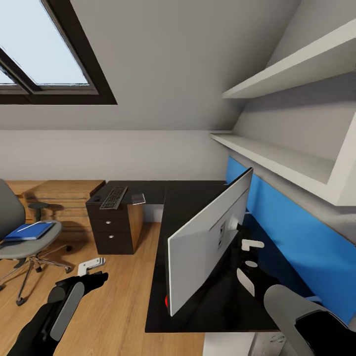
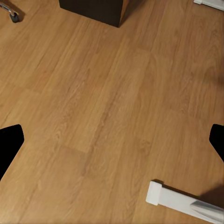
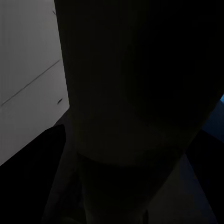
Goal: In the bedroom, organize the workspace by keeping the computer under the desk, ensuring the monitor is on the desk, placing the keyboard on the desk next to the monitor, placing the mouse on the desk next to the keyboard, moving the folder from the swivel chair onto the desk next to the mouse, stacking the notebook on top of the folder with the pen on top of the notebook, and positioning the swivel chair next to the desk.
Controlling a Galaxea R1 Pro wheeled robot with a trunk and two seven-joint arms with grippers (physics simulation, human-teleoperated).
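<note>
1. Head view: my landmark is the long L-shaped glossy black desk (image 1: 198, 198). The wide thin monitor (image 1: 210, 237) is held up over it by my right pincer, pale grey-white back toward me, tilted and near the desk's front edge. Behind the monitor my right pincer (image 1: 249, 257) has black fingers by the stand. At the desk's far left end, over the black drawer unit with round silver knobs (image 1: 113, 230), lies the slim black keyboard (image 1: 114, 197). Left of the desk stands the grey swivel chair (image 1: 20, 232), the flat blue folder (image 1: 28, 231) on its seat. My left pincer (image 1: 91, 267) hangs over open wood floor (image 1: 118, 296) beside the desk.

2. Left wrist view: my left pincer's black fingertips (image 2: 10, 142) sit wide apart, empty, above bare floor planks.

3. Right wrist view: dark surfaces close up; pale grey monitor back (image 3: 28, 70) at one side. No writing readable.
</note>
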